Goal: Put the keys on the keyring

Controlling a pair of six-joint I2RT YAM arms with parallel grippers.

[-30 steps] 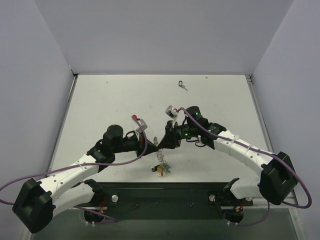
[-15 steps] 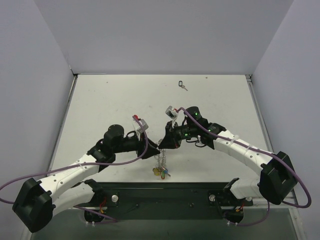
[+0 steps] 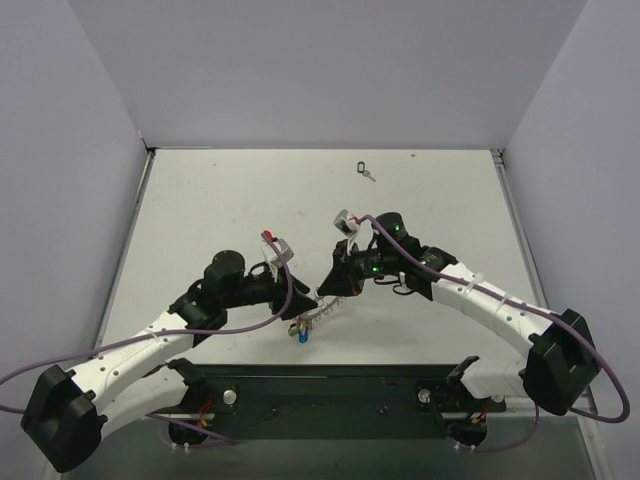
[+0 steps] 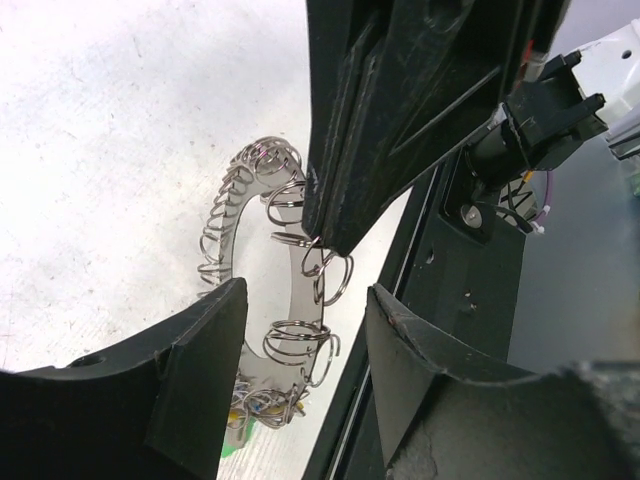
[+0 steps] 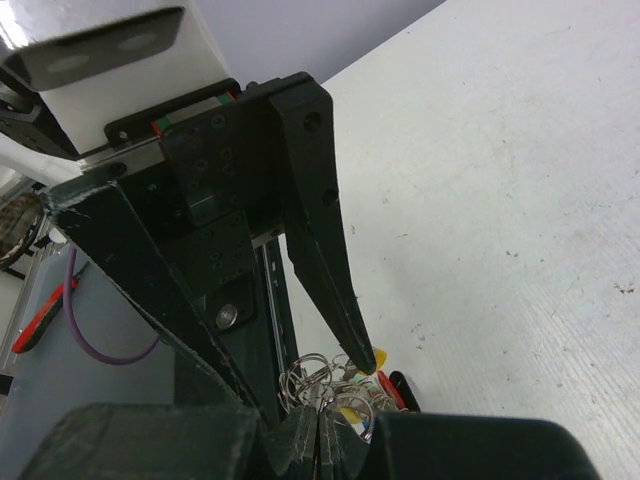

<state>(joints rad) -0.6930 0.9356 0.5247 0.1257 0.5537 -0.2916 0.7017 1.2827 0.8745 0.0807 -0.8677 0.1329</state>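
Left pincer (image 4: 305, 310): jaws wide, standing on either side of the keyring (image 4: 222, 230). Keys (image 3: 302, 335): a coloured cluster at the ring's lower end, just beside this pincer. Right pincer (image 4: 325, 235): clamped tight on the ring's coiled rim. 1 black key (image 3: 365, 170) lies far beyond both pincers on the worktop (image 3: 220, 200).

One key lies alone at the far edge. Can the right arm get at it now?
Probably not yet: nothing stands before the key, but the right gripper is shut on the keyring.
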